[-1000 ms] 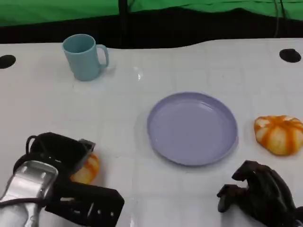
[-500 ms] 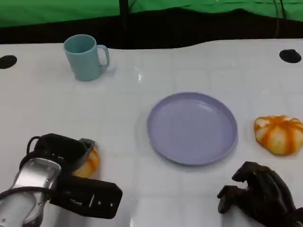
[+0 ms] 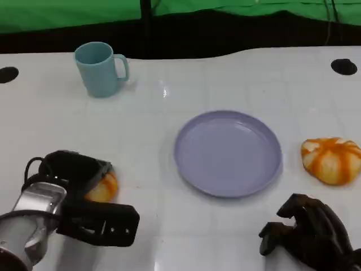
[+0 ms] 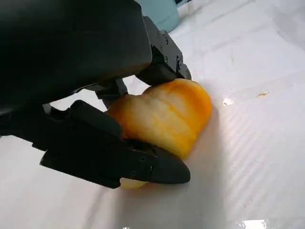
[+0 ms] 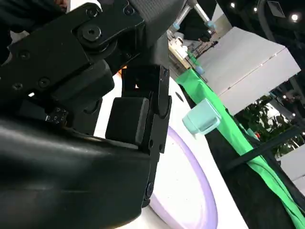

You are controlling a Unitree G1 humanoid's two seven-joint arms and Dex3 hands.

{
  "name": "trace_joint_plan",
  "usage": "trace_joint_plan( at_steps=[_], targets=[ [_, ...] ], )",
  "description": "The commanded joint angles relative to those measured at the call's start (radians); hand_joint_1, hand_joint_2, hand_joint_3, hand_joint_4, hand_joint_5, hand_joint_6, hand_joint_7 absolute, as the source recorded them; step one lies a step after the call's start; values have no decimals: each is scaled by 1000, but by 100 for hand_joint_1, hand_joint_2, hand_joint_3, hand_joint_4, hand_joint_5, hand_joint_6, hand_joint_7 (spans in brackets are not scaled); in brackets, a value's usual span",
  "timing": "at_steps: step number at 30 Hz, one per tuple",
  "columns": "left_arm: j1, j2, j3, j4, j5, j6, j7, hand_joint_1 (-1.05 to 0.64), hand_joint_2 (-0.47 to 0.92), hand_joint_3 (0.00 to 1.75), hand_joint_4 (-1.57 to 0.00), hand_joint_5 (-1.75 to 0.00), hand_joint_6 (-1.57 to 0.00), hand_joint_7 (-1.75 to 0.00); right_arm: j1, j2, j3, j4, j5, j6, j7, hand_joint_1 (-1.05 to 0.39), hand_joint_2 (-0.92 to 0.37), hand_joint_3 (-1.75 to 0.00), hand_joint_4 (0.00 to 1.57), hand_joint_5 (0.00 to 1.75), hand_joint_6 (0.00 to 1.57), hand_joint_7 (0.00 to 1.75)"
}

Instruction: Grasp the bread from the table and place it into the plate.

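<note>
Two orange-and-cream bread rolls on the table, and the one near the front-left corner (image 4: 164, 117) is the live one: over the last second the left hand (image 3: 79, 192) has closed in, fingers now wrapped on either side, bun still down on the surface. Lift looks imminent. The round lilac plate (image 3: 194, 175) waits mid-table. The right hand (image 3: 307, 234) rests curled, holding nothing, at the front-right.
</note>
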Motion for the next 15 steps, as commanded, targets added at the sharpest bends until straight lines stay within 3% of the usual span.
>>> trace_joint_plan(
  at_steps=[1, 3, 4, 5, 8, 9, 10, 15],
  targets=[
    [32, 5, -11, 54, -25, -16, 53, -35, 92, 59, -53, -166, -78, -71, 4, -10, -10, -13, 8, -8, -2, -102, -71, 0, 157, 68, 157, 32],
    [33, 5, -9, 70, -37, -34, 105, -34, 92, 55, -55, -173, -61, -120, 4, -10, -11, -14, 9, -6, -3, -102, -71, 0, 157, 68, 157, 32],
    [36, 4, -2, 85, -51, -59, 158, -34, 92, 55, -56, -174, -58, -127, 2, -11, -12, -13, 11, -2, -4, -102, -71, 0, 157, 68, 157, 32],
    [39, 3, 5, 100, -64, -84, 211, -32, 91, 54, -58, -174, -60, -129, 0, -12, -13, -10, 13, -1, -1, -102, -71, 0, 157, 68, 157, 32],
    [39, 0, 16, 138, -92, -133, 313, -29, 84, 66, -62, -168, -68, -112, -1, -13, -13, -7, 11, -5, 2, -102, -71, 0, 157, 68, 157, 32],
    [37, -1, 16, 147, -98, -141, 332, -28, 79, 76, -63, -172, -58, -137, -1, -13, -13, -8, 10, -5, 0, -102, -71, 0, 157, 68, 157, 32],
    [36, -3, 17, 157, -102, -151, 359, -28, 77, 80, -63, -173, -54, -147, 1, -12, -13, -10, 10, -5, -2, -102, -71, 0, 157, 68, 157, 32],
    [27, -7, 11, 193, -110, -182, 447, -27, 73, 90, -65, -175, -54, -145, -2, -12, -14, -6, 9, -6, -1, -101, -71, 0, 157, 68, 157, 32]
  ],
)
